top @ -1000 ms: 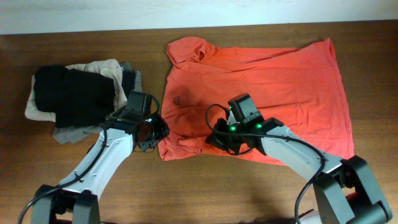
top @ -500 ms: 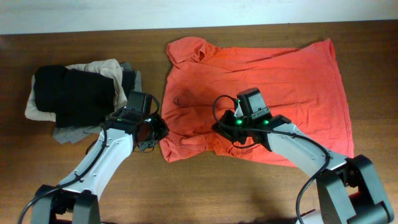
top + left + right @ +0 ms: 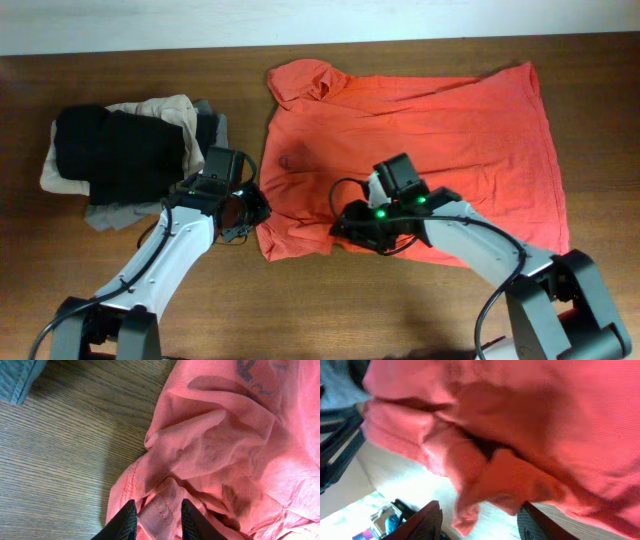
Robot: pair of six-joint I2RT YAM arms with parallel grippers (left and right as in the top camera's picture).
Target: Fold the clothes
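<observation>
Right claw (image 3: 362,222) has swung back down-left to the lower hem after a short hop up-right, and its jaws have gone from closed to roughly half spread; left arm has not budged; the hem bunch looks unchanged.

Red-orange short-sleeved cotton T-shirt (image 3: 440,140) lies flat across the centre and right of the overhead frame on the brown wooden table (image 3: 300,310), one sleeve curled at upper centre, lower-left corner rumpled; pile of folded black, beige and grey garments (image 3: 120,150) sits at left, well apart from the shirt body.

Step in hand, as I read it: getting both grips on the lower-left edge before the first fold; nothing folded over yet.

Left claw (image 3: 157,520): jaws narrow, hem seam bunched between the fingers; not pinched on the cloth, and the tips are in view near the bottom of the wrist frame.

Right claw, wrist view: jaws stand apart at the bottom corners, a lobe of red cloth hanging between them, not clamped; it holds nothing.

Next move calls for closing the right claw on that lobe near the hem and the left on the bunched seam; then lifting both ends together and carrying the edge across the shirt; uneven lift would drag the flat part.
</observation>
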